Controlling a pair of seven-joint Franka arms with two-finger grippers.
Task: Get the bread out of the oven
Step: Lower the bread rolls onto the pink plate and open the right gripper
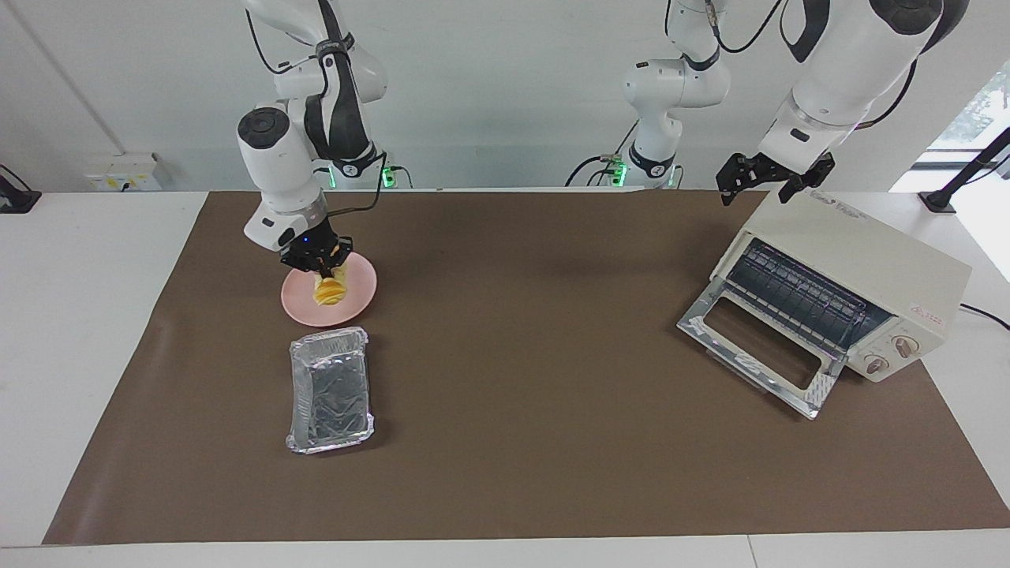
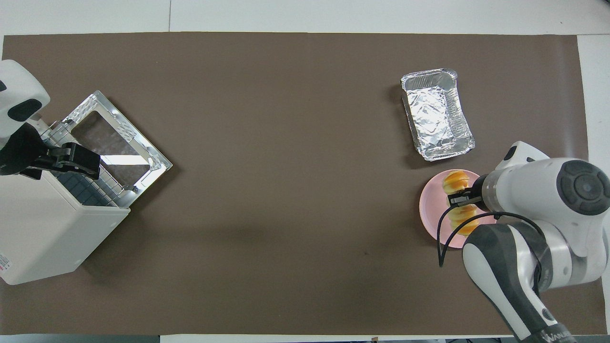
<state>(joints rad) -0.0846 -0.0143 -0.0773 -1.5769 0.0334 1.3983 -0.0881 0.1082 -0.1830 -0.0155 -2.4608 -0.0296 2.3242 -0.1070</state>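
Underneath everything, a brown mat [image 1: 513, 442] covers the white table [image 1: 87, 260] almost edge to edge, its wide middle bare, with a pale wall rising at the robots' end. Toward the right arm's end, the right gripper [image 1: 322, 264] pinches the bread [image 1: 331, 291] over the pink plate [image 1: 296, 304]; whether the loaf touches the plate is unclear. The foil tray [image 1: 330, 390] sits just beside the plate, farther from the robots. At the left arm's end, the toaster oven [image 1: 860, 268] stands with its glass door [image 1: 757, 347] dropped open; the left gripper [image 1: 769, 177], fingers spread, waits over its top.
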